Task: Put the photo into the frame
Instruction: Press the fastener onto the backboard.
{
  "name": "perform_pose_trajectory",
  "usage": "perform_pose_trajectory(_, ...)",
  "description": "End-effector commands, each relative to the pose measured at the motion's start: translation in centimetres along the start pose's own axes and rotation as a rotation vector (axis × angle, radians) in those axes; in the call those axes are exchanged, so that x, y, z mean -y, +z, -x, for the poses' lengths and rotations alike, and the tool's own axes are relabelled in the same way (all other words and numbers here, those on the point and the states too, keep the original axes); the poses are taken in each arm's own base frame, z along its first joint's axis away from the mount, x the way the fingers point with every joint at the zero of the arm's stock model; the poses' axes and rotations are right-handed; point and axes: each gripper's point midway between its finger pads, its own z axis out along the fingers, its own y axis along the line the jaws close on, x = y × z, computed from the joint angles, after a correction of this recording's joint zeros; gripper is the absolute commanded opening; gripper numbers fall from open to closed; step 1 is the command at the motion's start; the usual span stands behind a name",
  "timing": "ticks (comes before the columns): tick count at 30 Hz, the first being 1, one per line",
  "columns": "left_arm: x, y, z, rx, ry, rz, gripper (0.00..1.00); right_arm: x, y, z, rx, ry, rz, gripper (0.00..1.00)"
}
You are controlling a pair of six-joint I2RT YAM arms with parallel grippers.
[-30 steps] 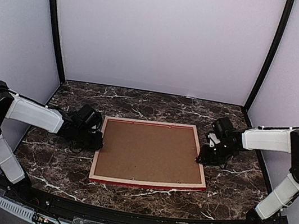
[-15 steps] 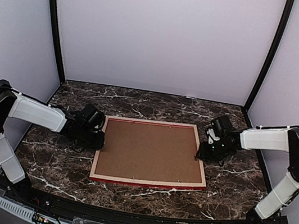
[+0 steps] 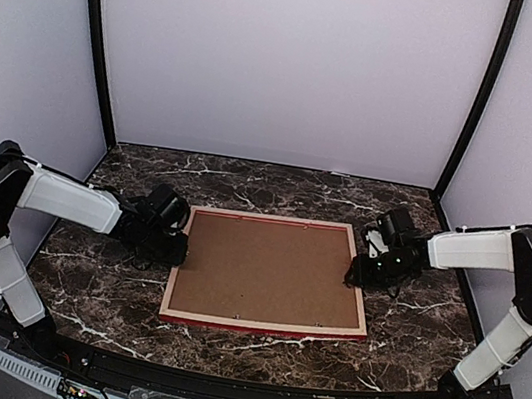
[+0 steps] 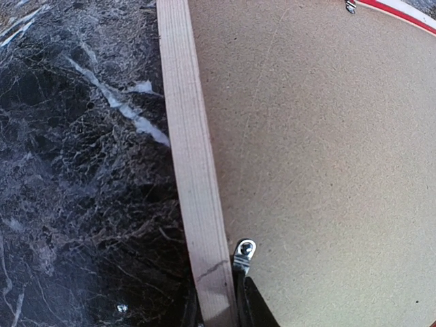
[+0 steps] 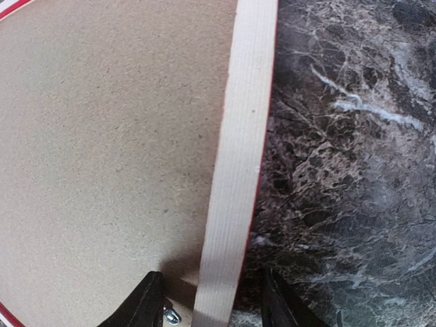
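Note:
The frame [image 3: 168, 290] lies face down on the marble table, pale wood back up, with a thin red edge showing. A brown backing board [image 3: 270, 271] fills it. The photo is not in view. My left gripper [image 3: 179, 255] is at the middle of the frame's left rail. In the left wrist view the rail [image 4: 194, 157] runs between the jaws of the left gripper [image 4: 219, 317], which are closed against both its sides. My right gripper [image 3: 356, 272] is at the right rail. In the right wrist view its fingers [image 5: 146, 303] stand wide apart astride the rail [image 5: 242, 157], not touching it.
A small metal retaining tab [image 4: 243, 251] sits on the backing board [image 4: 320, 150] just ahead of my left inner finger. Another tab [image 5: 170, 315] shows by my right inner finger. Dark marble table [image 3: 107, 306] surrounds the frame. Grey walls enclose the back and sides.
My right gripper has moved a little left and away, onto the frame's right rail. My left gripper has stayed on the left rail. The frame has barely shifted.

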Motion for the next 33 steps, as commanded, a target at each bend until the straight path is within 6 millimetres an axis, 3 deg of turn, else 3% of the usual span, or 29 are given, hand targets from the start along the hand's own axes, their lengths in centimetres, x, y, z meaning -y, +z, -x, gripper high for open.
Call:
perform_pose_trajectory(1,-0.6,0.8,-4.1,-0.151,0.085,0.022,0.12,-1.2,-0.2,-2.2,-0.070,-0.032,0.053,0.49)
perform_pose_trajectory(8,-0.4,0.8,-3.8,-0.146,0.077,0.021,0.13,-0.7,-1.0,-3.1,-0.091,-0.035,0.024,0.51)
perform_pose_trajectory(18,-0.4,0.8,-3.8,-0.146,0.074,0.021,0.13,0.3,-0.8,-5.0,-0.158,-0.042,-0.013,0.58)
perform_pose_trajectory(33,-0.5,0.4,-3.5,-0.138,0.078,0.031,0.13,2.1,-0.7,-6.2,-0.235,-0.012,-0.113,0.64)
